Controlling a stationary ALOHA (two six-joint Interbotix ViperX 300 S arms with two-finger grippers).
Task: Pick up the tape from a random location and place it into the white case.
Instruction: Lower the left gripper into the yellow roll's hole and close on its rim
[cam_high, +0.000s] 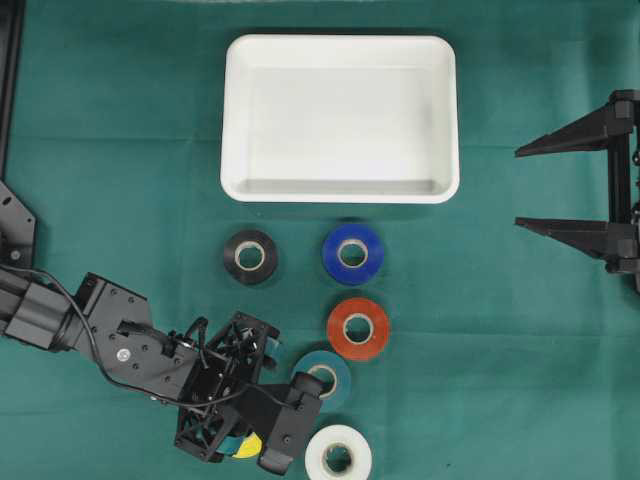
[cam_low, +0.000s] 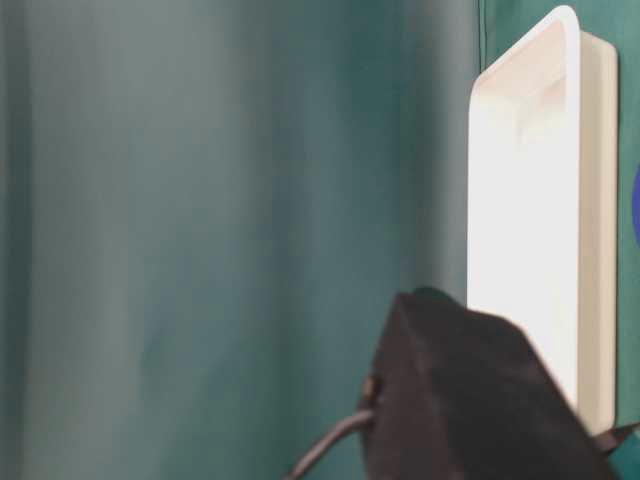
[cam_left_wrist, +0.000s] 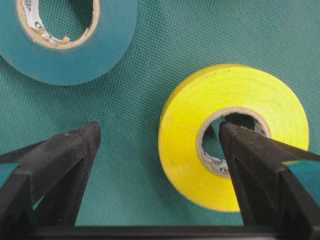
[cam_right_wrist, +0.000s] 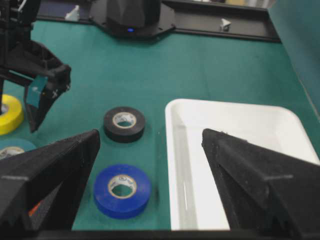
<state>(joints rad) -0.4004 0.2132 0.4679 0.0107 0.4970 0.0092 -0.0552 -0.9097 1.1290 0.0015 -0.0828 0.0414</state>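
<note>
From overhead, the white case (cam_high: 340, 118) sits at top centre on the green cloth (cam_high: 120, 180) with nothing in it. Below it are loose rolls: black tape (cam_high: 250, 257), blue tape (cam_high: 353, 253), red tape (cam_high: 358, 328), teal tape (cam_high: 324, 376) and white tape (cam_high: 338, 457). The left gripper (cam_high: 258, 432) is down at the bottom left over the yellow tape (cam_high: 247, 446), which mostly hides under it, and the right gripper (cam_high: 560, 185) is parked at the right edge, jaws spread wide and holding nothing. The table-level view is mostly blur, just the case's rim at right and a dark arm part at the bottom. The left wrist cam is the good one: jaws wide apart, one finger (cam_left_wrist: 252, 160) poking into the yellow roll's core hole, the other out on bare cloth, nothing squeezed yet. On the right wrist cam, the case is lower right, black and blue rolls left of it.
</note>
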